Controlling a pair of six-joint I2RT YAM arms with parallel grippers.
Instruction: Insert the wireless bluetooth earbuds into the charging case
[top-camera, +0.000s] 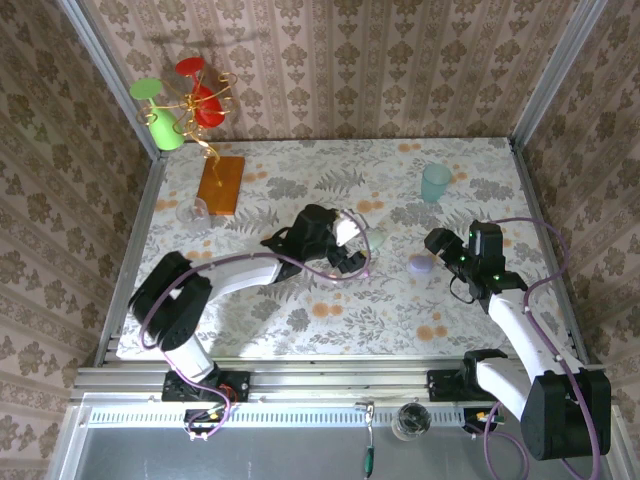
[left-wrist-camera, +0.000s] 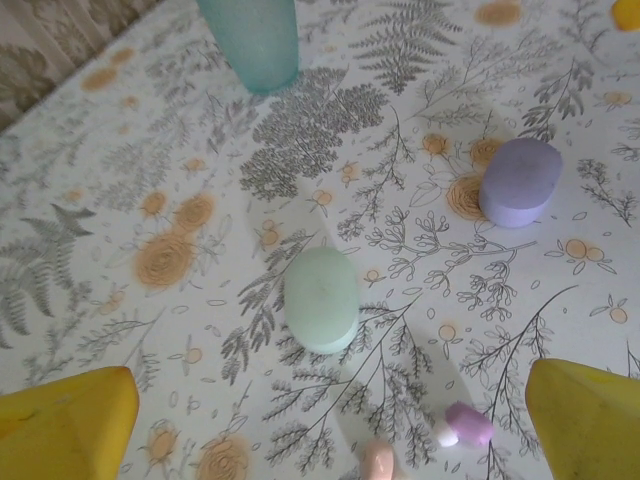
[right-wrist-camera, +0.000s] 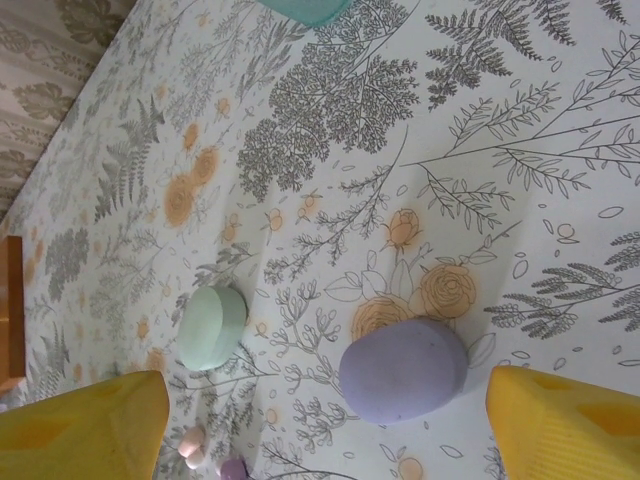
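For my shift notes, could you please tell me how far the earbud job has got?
Done: nothing visible; the lilac earbud and pink earbud lie loose on the table. In hand: nothing; the right claw stands open by the lilac case, the left claw open above the buds. Left: open a case, seat the buds.

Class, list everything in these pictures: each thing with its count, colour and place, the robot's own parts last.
Mint case: 1, pale green, mid-table.
Lilac case: 1, purple, right of the mint case.
Pink earbud: 1, pink, near the mint case.
Lilac earbud: 1, purple, beside the pink earbud.
Cup: 1, teal, far right.
Wooden block: 1, orange-brown, far left.
Goblets: 2, green and red, on the block's wire stand.
Left tool: 1, yellow fingers, open over the earbuds.
Right tool: 1, yellow fingers, open by the lilac case.
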